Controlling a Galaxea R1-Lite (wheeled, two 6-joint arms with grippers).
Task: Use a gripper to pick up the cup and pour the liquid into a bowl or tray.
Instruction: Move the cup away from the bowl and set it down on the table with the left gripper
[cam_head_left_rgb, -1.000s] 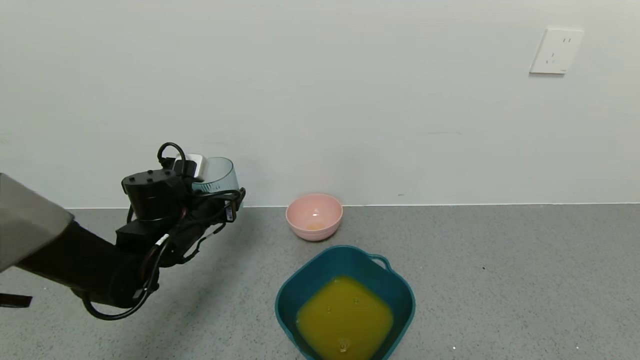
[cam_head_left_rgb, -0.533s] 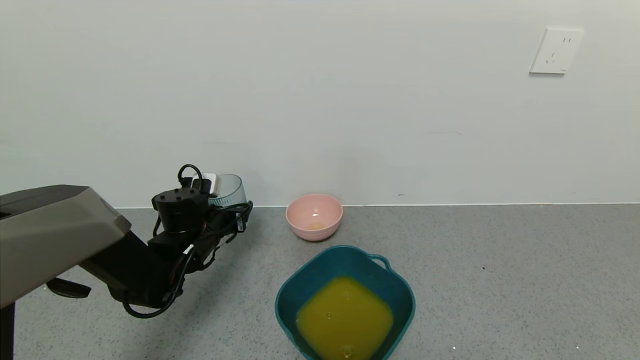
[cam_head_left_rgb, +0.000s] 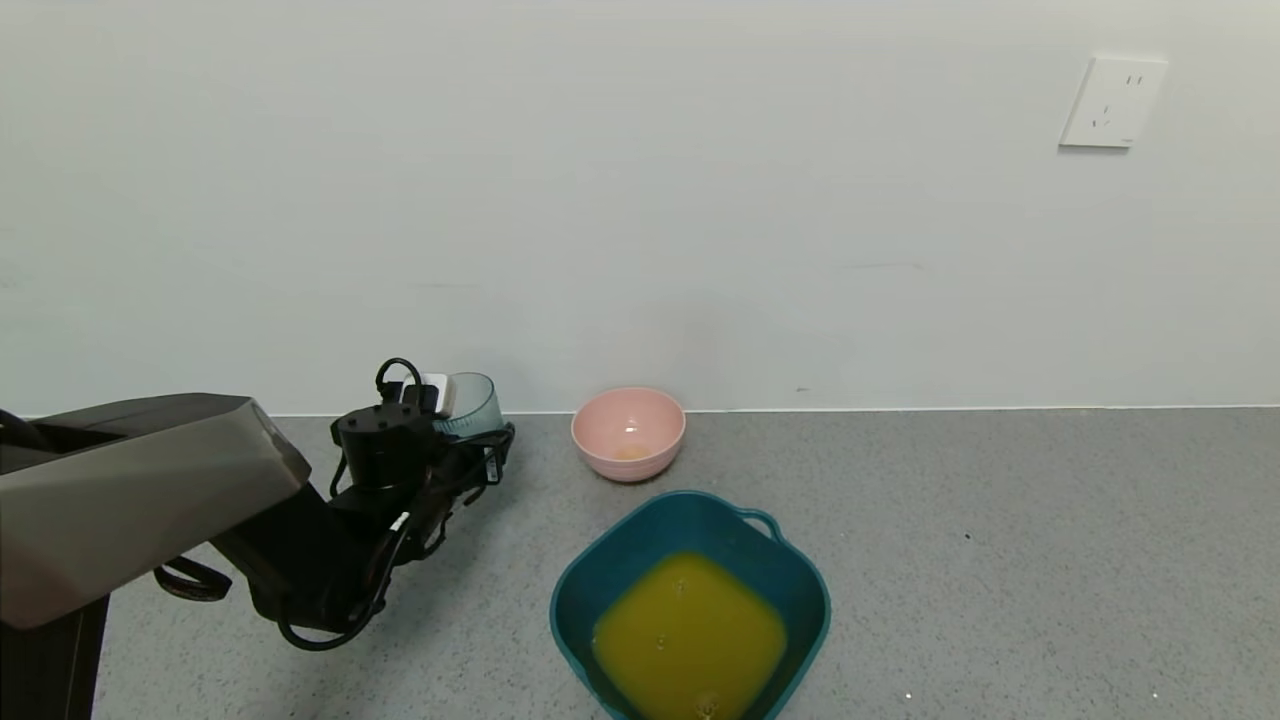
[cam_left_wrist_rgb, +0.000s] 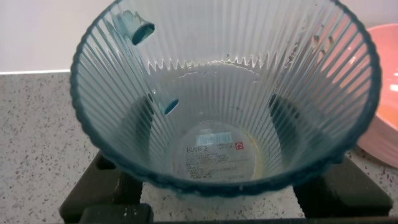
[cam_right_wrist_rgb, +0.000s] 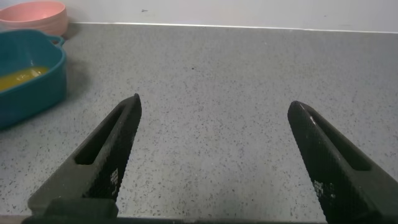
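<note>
My left gripper (cam_head_left_rgb: 472, 432) is shut on the cup (cam_head_left_rgb: 470, 402), holding it upright and low over the grey table near the back wall, left of the pink bowl. In the left wrist view the ribbed pale blue-green cup (cam_left_wrist_rgb: 217, 93) looks empty, with a label showing through its bottom and the dark fingers (cam_left_wrist_rgb: 283, 118) pressed on both sides. I cannot tell whether the cup touches the table. The dark teal basin (cam_head_left_rgb: 800, 580) stands at the front centre and holds the orange-yellow liquid (cam_head_left_rgb: 688, 640). My right gripper (cam_right_wrist_rgb: 214, 104) is open and empty over bare table.
A pink round bowl (cam_head_left_rgb: 628, 432) with a little orange residue stands by the wall behind the basin. The right wrist view shows the basin (cam_right_wrist_rgb: 31, 81) and the pink bowl (cam_right_wrist_rgb: 34, 14) far off. A wall socket (cam_head_left_rgb: 1112, 102) is high on the right.
My left arm has moved down and farther toward the wall with the cup held upright. The basin, the liquid and the pink bowl have not moved.
</note>
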